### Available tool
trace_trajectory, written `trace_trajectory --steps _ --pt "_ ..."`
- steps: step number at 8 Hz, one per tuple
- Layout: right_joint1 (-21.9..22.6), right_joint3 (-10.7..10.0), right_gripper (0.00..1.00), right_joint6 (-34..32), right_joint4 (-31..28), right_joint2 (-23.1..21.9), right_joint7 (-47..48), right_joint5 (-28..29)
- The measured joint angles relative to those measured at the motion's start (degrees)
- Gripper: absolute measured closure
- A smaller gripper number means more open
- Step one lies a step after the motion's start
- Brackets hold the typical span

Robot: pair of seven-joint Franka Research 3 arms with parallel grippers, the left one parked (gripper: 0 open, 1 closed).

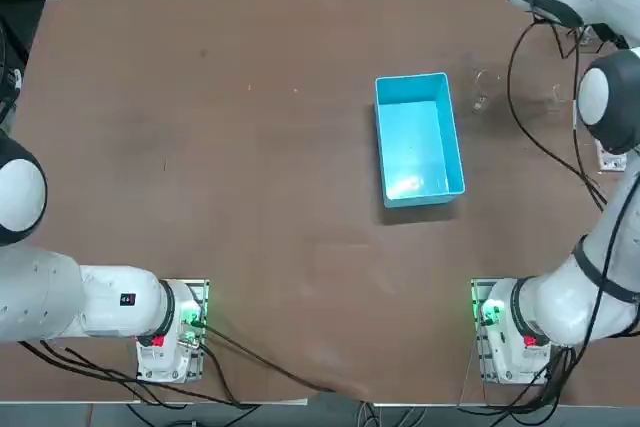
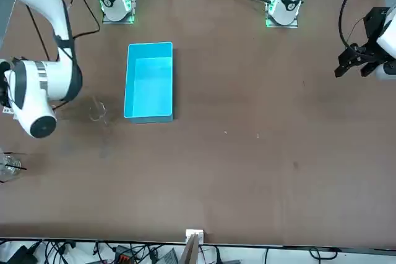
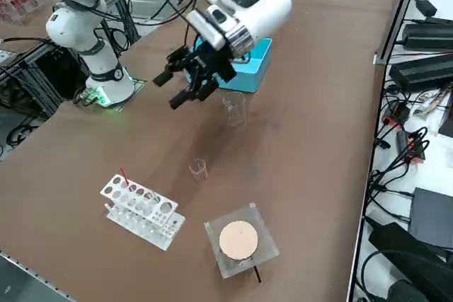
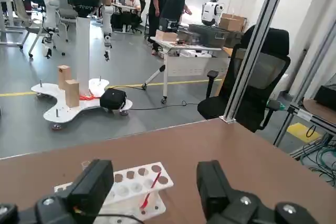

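Above the right-hand part of the desk (image 3: 311,139), my right gripper (image 3: 173,88) hangs in the air, well clear of the surface. Its fingers (image 4: 97,182) are spread wide with nothing between them: released and empty. The wrist is tilted so that the gripper (image 4: 155,169) points outward over the desk's outer edge rather than straight down. I judge that this is why the wrist view takes in the room beyond the desk.

Nearest the bin: a tall glass beaker (image 3: 235,107), upright with its mouth up, standing on the desk well below the gripper and off to the side. The two are not touching. From overhead the same beaker (image 1: 483,87) stands just beside the far right corner of the blue bin (image 1: 418,137), apart from its wall. The bin looks empty and lies with its long side running away from my base.

Further out, toward the desk's edge:
- A small beaker (image 3: 199,168), also upright, stands alone, well apart from the tall one.
- A white test tube rack (image 3: 141,210) stands flat on its base. It shows past my fingertips in the wrist view (image 4: 134,179). A red rod (image 4: 149,190) leans in one of its holes, probably propped by the hole's rim. The other holes look empty.
- A clear square base (image 3: 244,256) carries a tan disc (image 3: 238,238) lying flat on top, near the rack but not touching it.

All the glassware stands on its own base, which I take to be a stable resting pose.
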Motion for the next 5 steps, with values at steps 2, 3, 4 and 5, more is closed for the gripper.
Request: trace_trajectory --steps 2,3,4,5 --pt "-1.66 -0.11 0.03 5.71 -9.19 -2.8 2.73 -4.44" --pt "-2.28 -0.13 0.03 8.66 -14.42 -4.63 5.09 -7.02" --pt "-2.67 -0.14 0.03 10.99 -19.15 -6.2 7.55 -9.29" --pt "-2.78 -0.14 0.03 12.92 -23.36 -7.25 10.58 -11.65"
